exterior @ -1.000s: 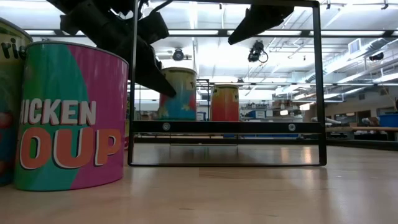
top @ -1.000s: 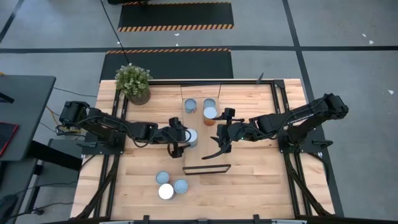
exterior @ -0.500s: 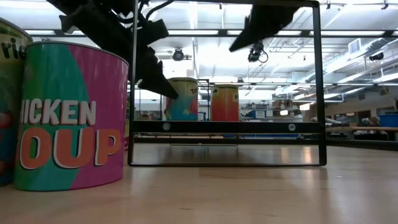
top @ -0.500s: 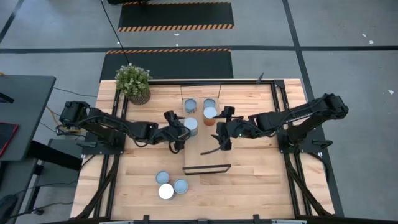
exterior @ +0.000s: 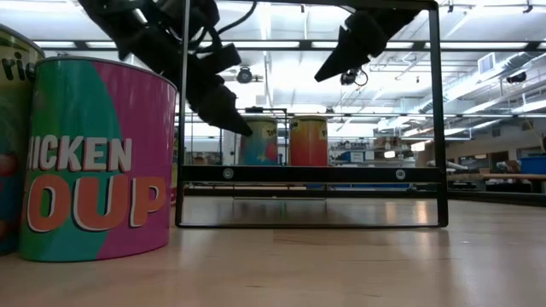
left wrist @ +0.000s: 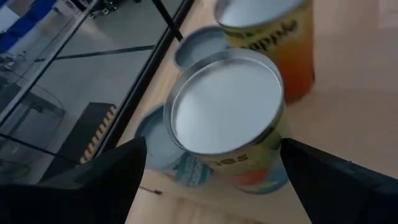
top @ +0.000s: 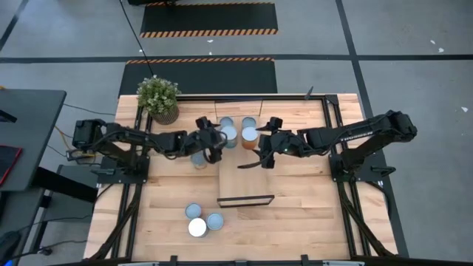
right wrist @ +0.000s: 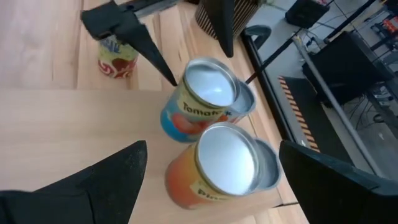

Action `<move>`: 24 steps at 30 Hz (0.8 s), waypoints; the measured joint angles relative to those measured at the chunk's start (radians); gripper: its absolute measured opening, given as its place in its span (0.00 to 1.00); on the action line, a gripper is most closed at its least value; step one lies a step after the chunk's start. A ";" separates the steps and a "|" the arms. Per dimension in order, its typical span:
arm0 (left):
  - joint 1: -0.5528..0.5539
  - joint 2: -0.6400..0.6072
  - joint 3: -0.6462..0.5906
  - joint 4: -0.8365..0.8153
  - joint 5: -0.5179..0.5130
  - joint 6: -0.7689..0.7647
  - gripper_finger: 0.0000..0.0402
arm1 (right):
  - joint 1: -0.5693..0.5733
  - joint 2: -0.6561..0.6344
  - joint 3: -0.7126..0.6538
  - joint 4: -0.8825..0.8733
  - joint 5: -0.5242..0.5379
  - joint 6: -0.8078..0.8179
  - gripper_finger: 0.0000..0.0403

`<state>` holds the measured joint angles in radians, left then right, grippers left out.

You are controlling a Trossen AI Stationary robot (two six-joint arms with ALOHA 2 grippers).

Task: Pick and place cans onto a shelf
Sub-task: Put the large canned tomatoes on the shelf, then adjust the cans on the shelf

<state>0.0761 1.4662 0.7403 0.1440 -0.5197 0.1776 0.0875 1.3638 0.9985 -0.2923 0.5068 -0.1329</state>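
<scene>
The shelf point(top: 247, 181) lies down the table's middle. Several cans stand at its far end. One is a blue-and-yellow tomato can point(top: 229, 133); an orange can point(top: 250, 135) stands to its right. My left gripper point(top: 219, 140) reaches in from the table's left. It is open, with a finger on either side of the tomato can point(left wrist: 227, 118). That can stands upright on the shelf board point(exterior: 311, 173). My right gripper point(top: 255, 161) is open and empty above the shelf, just near of the orange can point(right wrist: 221, 168). My left gripper comes at the tomato can slanting down from the table's left. Its near-side finger point(left wrist: 311, 180) lies right at the can's side point(left wrist: 280, 155); I cannot tell whether it touches. The far-side finger point(left wrist: 112, 180) stands clear of the can.
One more can point(top: 198, 159) stands on the table left of the shelf, under my left arm. Three cans point(top: 198, 219) stand near the table's front edge and fill the left of the low view point(exterior: 94, 158). A potted plant point(top: 157, 97) stands at the far left corner.
My left gripper has gone along the shelf toward the table's far edge with the tomato can between its fingers. The can now stands beside the other cans at the far end. My right gripper has also gone toward the far edge, nearer the orange can.
</scene>
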 joint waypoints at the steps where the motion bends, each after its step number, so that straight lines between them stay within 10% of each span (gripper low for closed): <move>1: 0.013 0.000 0.000 0.013 0.015 0.000 0.94 | 0.000 -0.008 0.000 -0.006 0.000 0.000 0.93; 24: 0.035 -0.046 -0.001 -0.155 0.060 0.037 0.94 | -0.116 -0.094 0.000 -0.053 -0.074 -0.024 0.93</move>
<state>0.1116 1.4205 0.7391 -0.0105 -0.4596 0.2143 -0.0281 1.2694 0.9985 -0.3452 0.4324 -0.1568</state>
